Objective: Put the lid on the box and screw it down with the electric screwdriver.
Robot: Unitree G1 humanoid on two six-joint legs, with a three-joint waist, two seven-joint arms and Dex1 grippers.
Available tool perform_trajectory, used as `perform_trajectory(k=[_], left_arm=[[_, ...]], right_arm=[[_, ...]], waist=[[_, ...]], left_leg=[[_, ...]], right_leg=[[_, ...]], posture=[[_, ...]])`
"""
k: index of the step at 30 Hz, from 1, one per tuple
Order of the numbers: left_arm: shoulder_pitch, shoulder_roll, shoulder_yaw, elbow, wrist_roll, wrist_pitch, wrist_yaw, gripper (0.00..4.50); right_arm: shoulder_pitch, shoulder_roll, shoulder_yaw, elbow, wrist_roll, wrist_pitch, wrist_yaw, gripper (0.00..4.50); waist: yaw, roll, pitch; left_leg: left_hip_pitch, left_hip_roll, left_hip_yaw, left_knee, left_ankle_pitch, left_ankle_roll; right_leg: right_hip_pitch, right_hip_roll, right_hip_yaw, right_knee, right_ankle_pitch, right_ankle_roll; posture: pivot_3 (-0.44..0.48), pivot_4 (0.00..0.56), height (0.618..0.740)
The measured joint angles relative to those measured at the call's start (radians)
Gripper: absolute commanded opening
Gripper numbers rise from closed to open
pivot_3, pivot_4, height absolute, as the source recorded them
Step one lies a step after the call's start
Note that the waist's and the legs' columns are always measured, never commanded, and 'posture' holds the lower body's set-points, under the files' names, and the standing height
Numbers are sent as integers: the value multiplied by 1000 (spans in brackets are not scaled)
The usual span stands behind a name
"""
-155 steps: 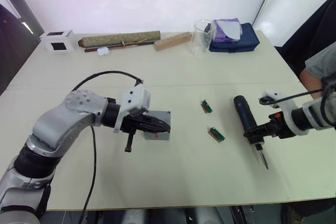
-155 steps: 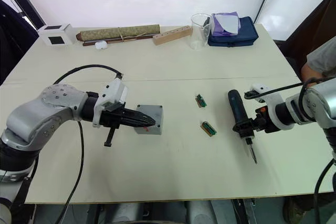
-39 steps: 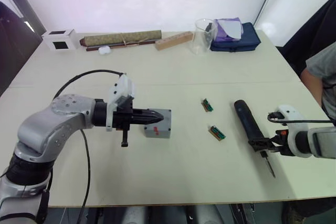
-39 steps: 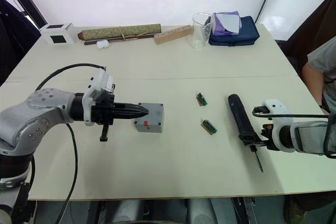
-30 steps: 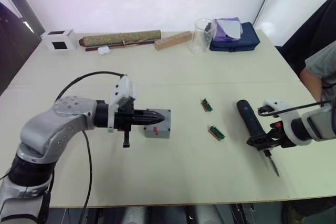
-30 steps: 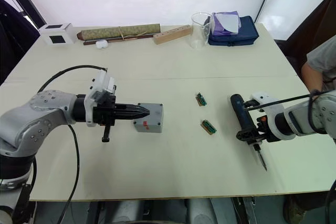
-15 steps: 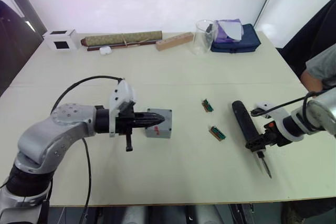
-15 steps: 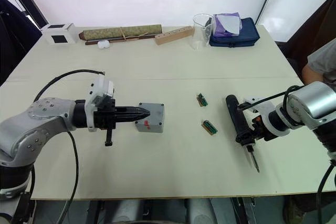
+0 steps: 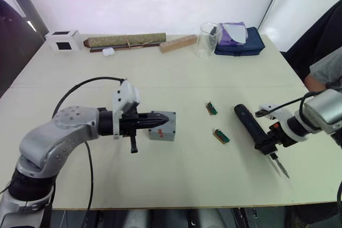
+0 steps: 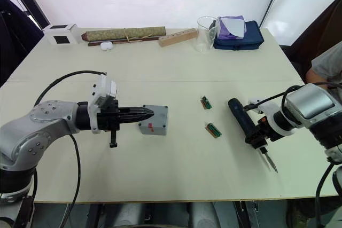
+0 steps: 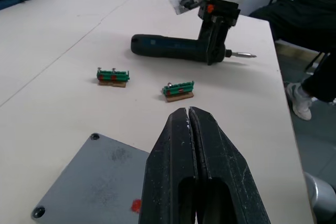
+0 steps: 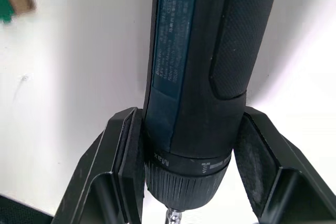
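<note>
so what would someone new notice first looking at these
Probably the thick black cylindrical electric screwdriver lying on the table's right side, with the right gripper closed around its bit end. Next, the left gripper, fingers together, over the small square grey metal box with its lid on, mid-table.

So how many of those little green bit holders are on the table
2. One bit holder lies farther from the robot, right of the box. The other bit holder lies nearer, between the box and the screwdriver.
</note>
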Motion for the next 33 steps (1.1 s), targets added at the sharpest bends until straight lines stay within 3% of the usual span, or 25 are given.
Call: perform_trajectory(k=[6, 9, 11, 13, 17, 23, 33], left_arm=[[-2, 18, 1, 72, 5, -9, -37, 0], [-19, 24, 1, 115, 15, -20, -59, 0], [-36, 32, -3, 159, 30, -29, -83, 0], [-55, 35, -14, 208, 54, -44, -108, 0], [-69, 36, -36, 289, 99, -69, -146, 0], [-73, 35, -43, 328, 157, -93, -166, 0], [-61, -4, -104, 329, 250, -143, -150, 0]], right_arm=[[-98, -16, -151, 33, -20, -49, 45, 2092], [-90, 13, -336, 20, 14, -64, 21, 2092], [-33, 129, -581, -50, 52, -113, -68, 2092], [41, 335, -826, -202, 111, -207, -192, 2092], [160, 693, -1026, -523, 215, -379, -413, 2092], [304, 909, -929, -795, 208, -569, -580, 2092], [502, 922, -652, -857, 61, -781, -583, 2092]], waist=[[1, 6, 4], [1, 6, 4], [-5, 5, 3], [-7, 6, 4], [6, 7, 4], [-1, 7, 4], [-6, 7, 4]], left_leg=[[-3, 0, 0, -4, 0, 0], [-3, 0, 0, -5, 0, 0], [-3, 1, 1, -4, 0, 0], [-3, 1, 1, -4, 0, 0], [-5, 1, -2, -6, 1, -1], [-8, -2, 0, -1, 1, -1], [-6, -1, -1, -2, 1, -1]], right_leg=[[-9, 1, 0, 6, 1, 3], [-10, 1, 0, 6, 1, 3], [-9, 1, 1, 6, 1, 3], [-10, 2, 1, 8, 1, 3], [-11, 2, 0, 8, 1, 3], [-12, -2, 0, 8, 2, 4], [-11, 0, 0, 9, 2, 4]], posture=[[0, 150, 740], [0, 150, 740], [0, 150, 740], [0, 150, 740], [0, 150, 740], [0, 150, 740], [0, 150, 740]])
